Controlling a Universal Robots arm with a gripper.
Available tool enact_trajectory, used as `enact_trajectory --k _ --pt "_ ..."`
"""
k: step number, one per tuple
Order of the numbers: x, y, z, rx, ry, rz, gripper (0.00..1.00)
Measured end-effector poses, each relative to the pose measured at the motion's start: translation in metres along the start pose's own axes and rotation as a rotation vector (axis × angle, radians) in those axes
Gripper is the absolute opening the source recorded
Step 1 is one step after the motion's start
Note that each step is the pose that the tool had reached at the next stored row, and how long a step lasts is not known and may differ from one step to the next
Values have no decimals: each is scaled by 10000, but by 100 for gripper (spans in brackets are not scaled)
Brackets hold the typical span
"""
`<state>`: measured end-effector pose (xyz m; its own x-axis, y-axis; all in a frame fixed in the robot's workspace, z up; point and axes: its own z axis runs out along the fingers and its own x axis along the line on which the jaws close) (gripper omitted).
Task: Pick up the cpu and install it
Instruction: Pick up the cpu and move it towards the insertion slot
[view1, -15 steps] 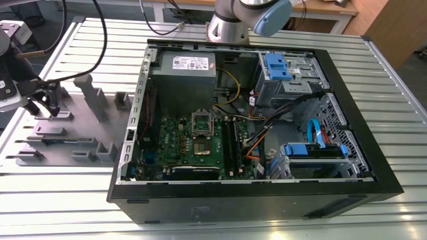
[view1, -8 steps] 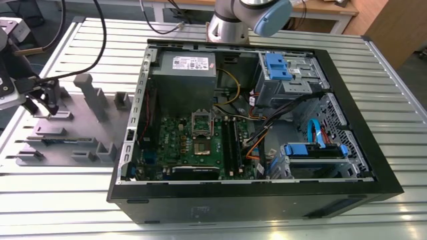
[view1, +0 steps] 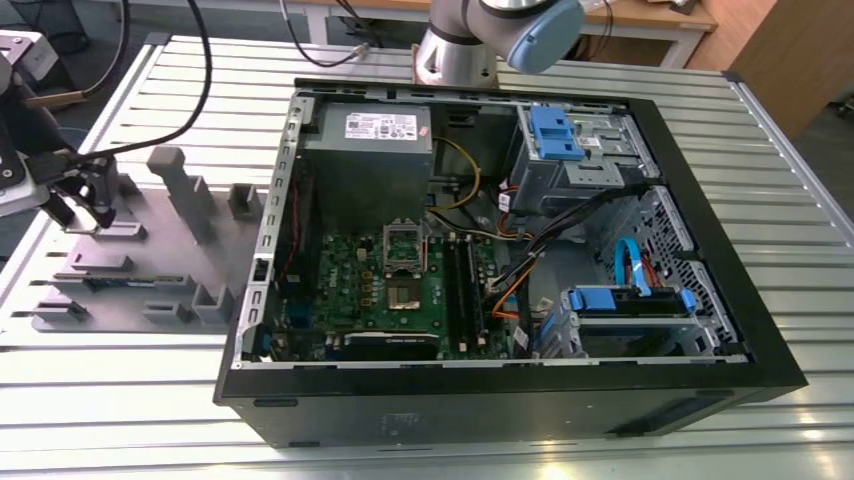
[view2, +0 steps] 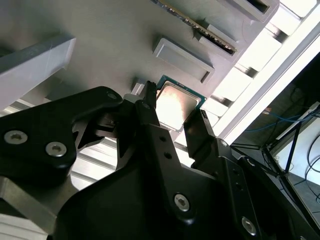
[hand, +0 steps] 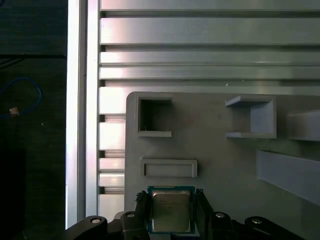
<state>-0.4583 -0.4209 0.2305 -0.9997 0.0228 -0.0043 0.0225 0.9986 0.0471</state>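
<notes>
Slotted aluminium tabletop (view1: 134, 420) is carrying everything here. A big black open-sided computer case (view1: 507, 400) is sitting mid-frame in the exterior view with its green motherboard (view1: 360, 290) lying face up inside. A matte grey plastic fixture plate (view1: 160, 250) is lying on the exterior view's left, and that is where the action is: the black robot hand (view1: 74, 205) is hanging low over that plate, well apart from the case.

Going to the first wrist view, the small flat square cpu with the silvery metal top (hand: 171, 212) is being held above the grey plate. Its green border is showing round the lid, just beside a shallow rectangular raised block (hand: 169, 168). The hand is sitting around the chip, bracketing two opposite edges. That looks sensible to me, since taking it by the edges is keeping it level and leaving the underside alone. The second wrist view is telling the same story, with the chip held between the two black sides of the hand. Is the hand actually squeezing, or only straddling? It is squeezing.

Inside the case, the hinged metal socket frame (view1: 403, 238) appears to be standing open above the square socket (view1: 404, 292). By my reading the pickup is under way and the installing is not yet begun.
</notes>
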Motion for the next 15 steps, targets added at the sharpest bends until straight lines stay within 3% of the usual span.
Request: enact_trajectory --k 15 --pt "-1 8 -122 0 0 0 47"
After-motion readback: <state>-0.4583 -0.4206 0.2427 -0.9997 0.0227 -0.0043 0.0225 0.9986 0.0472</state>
